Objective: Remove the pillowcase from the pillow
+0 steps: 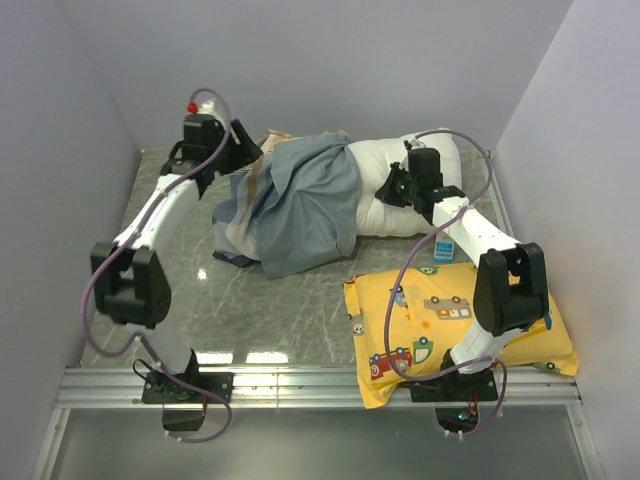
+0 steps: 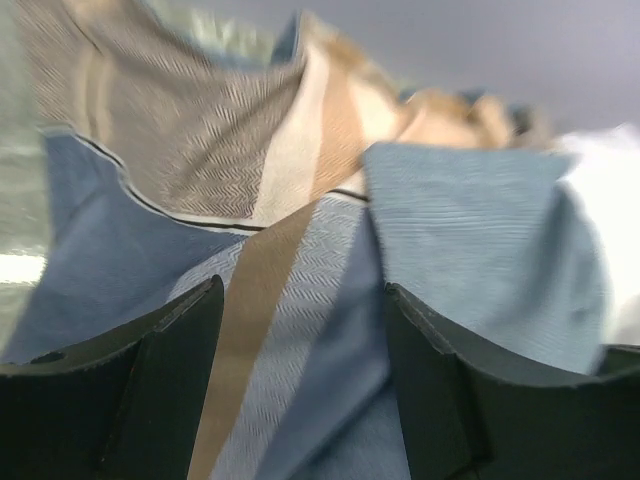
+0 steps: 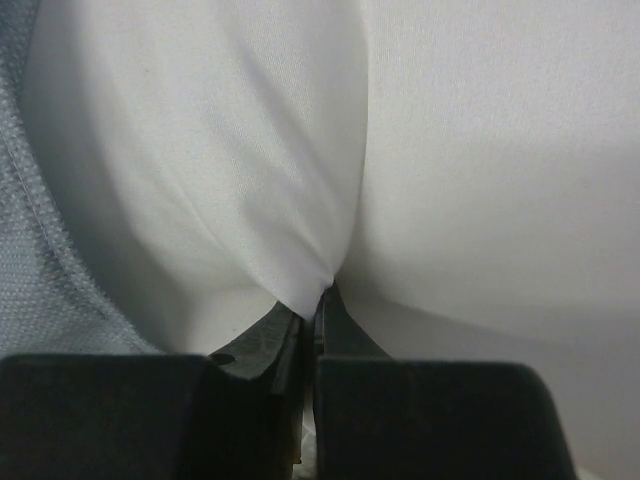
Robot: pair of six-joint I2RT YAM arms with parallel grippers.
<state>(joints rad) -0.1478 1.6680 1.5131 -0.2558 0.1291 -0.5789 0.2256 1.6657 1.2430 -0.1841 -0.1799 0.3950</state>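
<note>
The pillowcase point(image 1: 300, 205) lies in a bunched heap at the far middle of the grey bench point(image 1: 270, 310). It covers the left part of the pillow point(image 1: 365, 160). The right part of the pillow sticks out bare and white. The cloth is blue-grey with light blue parts and tan stripes, and its folds spread down toward the front.

A yellow pillow point(image 1: 420, 300) with little cars on it lies at the near right, by the foot of the right arm. It hangs a bit over the front edge of the bench.

The left hand point(image 1: 252, 160) is at the far left end of the pillowcase. Seen from its own camera, the left hand point(image 2: 300, 300) is wide. Its two fingers point(image 2: 180, 330) stand apart with striped cloth between them, and they do not pinch it.

The right hand point(image 1: 388, 190) is on the white pillow, just past the edge of the pillowcase. Up close, the right hand point(image 3: 318, 300) is closed tight and pinches a fold of the pillow.

A small blue thing point(image 1: 443, 248) sits beside the right arm, between the two pillows.
</note>
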